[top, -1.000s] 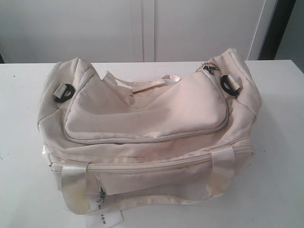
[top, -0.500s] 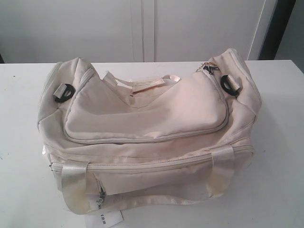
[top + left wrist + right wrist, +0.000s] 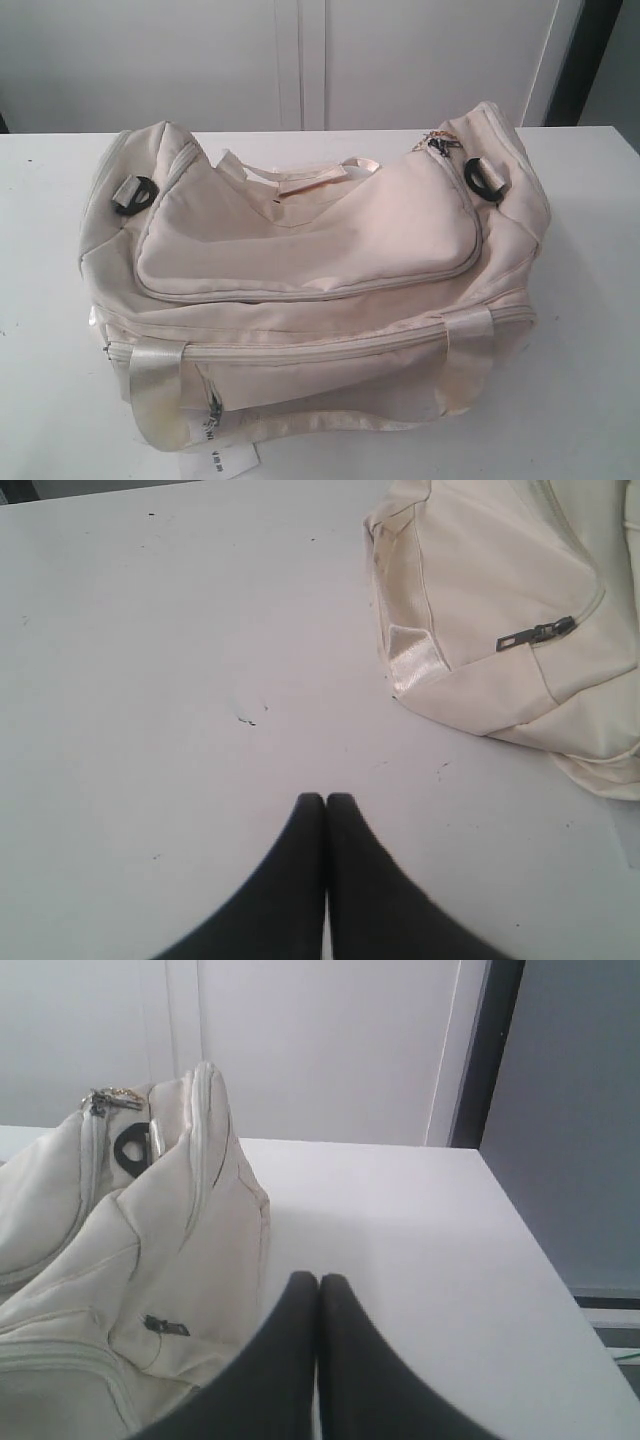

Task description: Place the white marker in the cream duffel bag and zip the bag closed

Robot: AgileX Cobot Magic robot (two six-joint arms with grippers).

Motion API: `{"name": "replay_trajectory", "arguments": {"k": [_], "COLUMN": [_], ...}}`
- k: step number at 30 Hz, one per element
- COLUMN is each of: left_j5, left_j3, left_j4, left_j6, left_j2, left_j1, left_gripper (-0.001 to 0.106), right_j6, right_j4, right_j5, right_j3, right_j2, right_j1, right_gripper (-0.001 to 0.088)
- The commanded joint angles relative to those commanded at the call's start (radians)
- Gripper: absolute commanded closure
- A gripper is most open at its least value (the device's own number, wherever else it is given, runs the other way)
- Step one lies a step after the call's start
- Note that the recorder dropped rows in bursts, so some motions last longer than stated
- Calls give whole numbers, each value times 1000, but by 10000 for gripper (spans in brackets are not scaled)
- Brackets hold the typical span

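The cream duffel bag (image 3: pixel 310 280) lies across the middle of the white table (image 3: pixel 50 250), its curved top flap lying flat with the zip pulls (image 3: pixel 438 143) at its right end. The white marker is out of view. Neither arm shows in the exterior view. My left gripper (image 3: pixel 326 798) is shut and empty over bare table, with the bag's end (image 3: pixel 500 610) and a dark zip pull (image 3: pixel 536 635) some way off. Beside the other end of the bag (image 3: pixel 130 1260), my right gripper (image 3: pixel 318 1278) is shut and empty, near a black strap ring (image 3: pixel 132 1148).
A white paper tag (image 3: pixel 222 462) with print sticks out from under the bag at the front edge. White cabinet doors (image 3: pixel 300 60) stand behind the table. The table's right edge (image 3: pixel 540 1250) drops off close to my right gripper.
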Motion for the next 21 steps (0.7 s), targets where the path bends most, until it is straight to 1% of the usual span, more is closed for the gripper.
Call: {"name": "replay_trajectory", "arguments": {"k": [8,12,21], "left_j5": [0,0,0], "left_j3": [0,0,0], "left_j4": [0,0,0], "left_j6": [0,0,0], "left_j2": [0,0,0], "left_j1": [0,0,0], "left_gripper": [1021,1021,1021], "right_j6": [0,0,0], "right_j4": [0,0,-7], "right_j5": [-42,-91,-151], "right_j3": [93,139,192], "right_j2": [0,0,0], "right_j1": [0,0,0], "right_gripper": [868,868,868]}}
